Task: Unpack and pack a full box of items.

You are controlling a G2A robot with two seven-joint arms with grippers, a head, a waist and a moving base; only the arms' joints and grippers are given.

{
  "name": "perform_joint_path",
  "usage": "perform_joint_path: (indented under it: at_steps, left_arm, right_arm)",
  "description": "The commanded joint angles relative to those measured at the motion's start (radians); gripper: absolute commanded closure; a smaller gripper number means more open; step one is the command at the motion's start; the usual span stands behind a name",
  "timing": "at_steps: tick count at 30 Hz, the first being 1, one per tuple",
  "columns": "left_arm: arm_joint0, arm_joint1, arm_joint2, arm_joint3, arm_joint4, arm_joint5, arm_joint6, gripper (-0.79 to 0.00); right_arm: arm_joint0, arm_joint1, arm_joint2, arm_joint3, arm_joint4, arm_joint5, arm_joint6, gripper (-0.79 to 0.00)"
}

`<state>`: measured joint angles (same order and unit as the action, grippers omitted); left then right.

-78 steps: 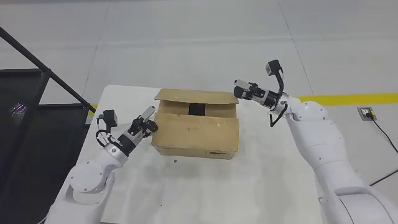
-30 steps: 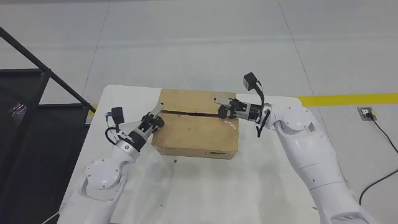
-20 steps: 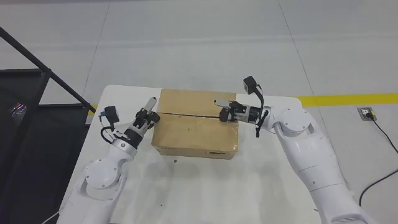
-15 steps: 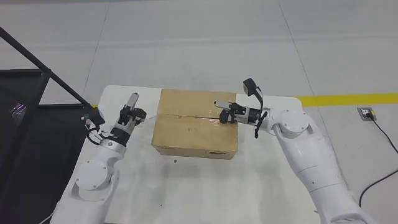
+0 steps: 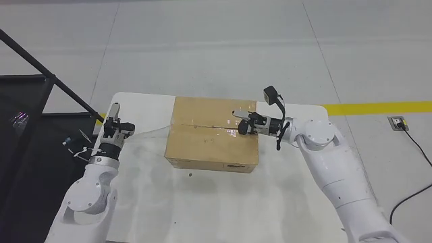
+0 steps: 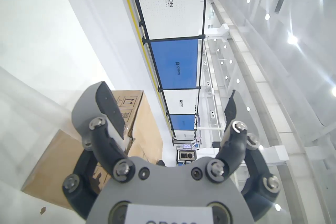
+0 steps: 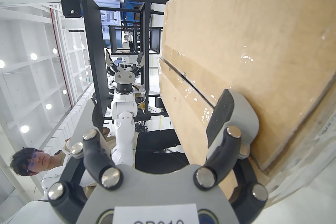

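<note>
Top view puts the closed cardboard box (image 5: 212,135) mid-tabletop (image 5: 223,202), nearer the far edge. The right pincer (image 5: 239,123), spread wide, rests one finger on the top flap beside the seam. The left pincer (image 5: 114,116) hangs wide open near the left edge. If full, the box is likely heavy (its glossy tape looks slick), so the stiff side walls offer the surest hold.

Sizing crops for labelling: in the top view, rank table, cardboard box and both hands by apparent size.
Largest first:
table
cardboard box
left hand and right hand: look alike, so unranked.
</note>
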<state>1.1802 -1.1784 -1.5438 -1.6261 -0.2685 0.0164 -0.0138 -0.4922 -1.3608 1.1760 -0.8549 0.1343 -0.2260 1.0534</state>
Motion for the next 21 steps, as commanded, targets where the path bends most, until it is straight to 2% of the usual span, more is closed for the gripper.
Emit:
perform_joint_path:
  at_steps: [1,8,11,16,21]
  left_arm:
    - [0.009,-0.002,0.005,0.031,-0.006,0.008,-0.007,-0.785]
    - [0.048,-0.011,0.048,0.147,-0.042,-0.003,-0.068,-0.785]
    - [0.039,-0.016,0.067,0.193,-0.049,-0.023,-0.086,-0.785]
    - [-0.039,-0.030,0.109,0.298,-0.098,-0.039,-0.110,-0.785]
    - [-0.155,-0.051,0.154,0.433,-0.187,-0.043,-0.133,-0.785]
  right_arm:
    - [0.000,0.000,0.000,0.000,0.000,0.000,0.000,-0.785]
    - [0.000,0.000,0.000,0.000,0.000,0.000,0.000,-0.785]
    - [0.000,0.000,0.000,0.000,0.000,0.000,0.000,-0.785]
    - [0.000,0.000,0.000,0.000,0.000,0.000,0.000,-0.785]
    - [0.000,0.000,0.000,0.000,0.000,0.000,0.000,-0.785]
